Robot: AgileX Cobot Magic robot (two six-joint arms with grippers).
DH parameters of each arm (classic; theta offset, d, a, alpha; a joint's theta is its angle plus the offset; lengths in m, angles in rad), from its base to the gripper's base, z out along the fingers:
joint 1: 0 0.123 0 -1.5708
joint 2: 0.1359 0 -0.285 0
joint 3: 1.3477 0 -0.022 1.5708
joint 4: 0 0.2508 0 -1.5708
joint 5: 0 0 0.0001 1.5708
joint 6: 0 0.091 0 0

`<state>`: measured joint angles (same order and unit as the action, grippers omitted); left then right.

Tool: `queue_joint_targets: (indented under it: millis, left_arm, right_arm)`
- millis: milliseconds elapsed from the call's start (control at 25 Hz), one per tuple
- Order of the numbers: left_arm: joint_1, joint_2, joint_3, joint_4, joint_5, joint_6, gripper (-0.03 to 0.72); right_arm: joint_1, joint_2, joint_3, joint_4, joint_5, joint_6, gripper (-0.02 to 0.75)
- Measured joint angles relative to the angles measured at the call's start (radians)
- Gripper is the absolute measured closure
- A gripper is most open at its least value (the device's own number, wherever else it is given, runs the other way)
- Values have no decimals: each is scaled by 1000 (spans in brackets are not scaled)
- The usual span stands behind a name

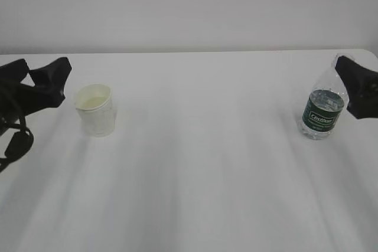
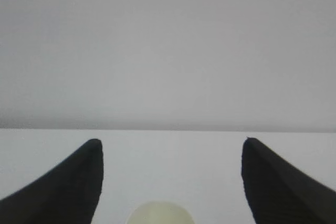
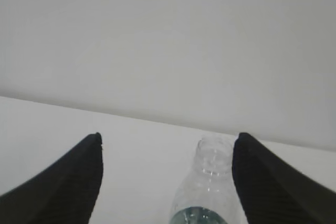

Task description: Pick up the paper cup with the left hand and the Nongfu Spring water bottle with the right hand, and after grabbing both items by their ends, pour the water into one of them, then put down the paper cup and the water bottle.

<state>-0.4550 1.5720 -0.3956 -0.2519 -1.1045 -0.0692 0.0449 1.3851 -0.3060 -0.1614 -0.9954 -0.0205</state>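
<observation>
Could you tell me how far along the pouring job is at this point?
Nothing is finished yet. The paper cup and the water bottle stand upright on the table. The left gripper and right gripper are open beside them, holding nothing. Grasping, pouring and setting down remain.

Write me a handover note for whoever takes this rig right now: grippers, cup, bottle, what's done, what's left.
Left gripper: open, empty, just left of the paper cup, not touching.
Right gripper: open, empty, jaws either side of the water bottle, not closed on it.
Both stand upright on the white table, far apart. Water is in the bottle.
Done: approach only.
Left: grasp both, lift, pour, set both down.
</observation>
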Motion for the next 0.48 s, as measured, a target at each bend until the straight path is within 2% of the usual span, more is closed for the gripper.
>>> queue_joint_targets:
  millis: [480]
  left_arm:
    - [0, -184, -264, 10, 370, 62, 100]
  right_arm:
    - [0, -303, -160, 0, 392, 20, 153]
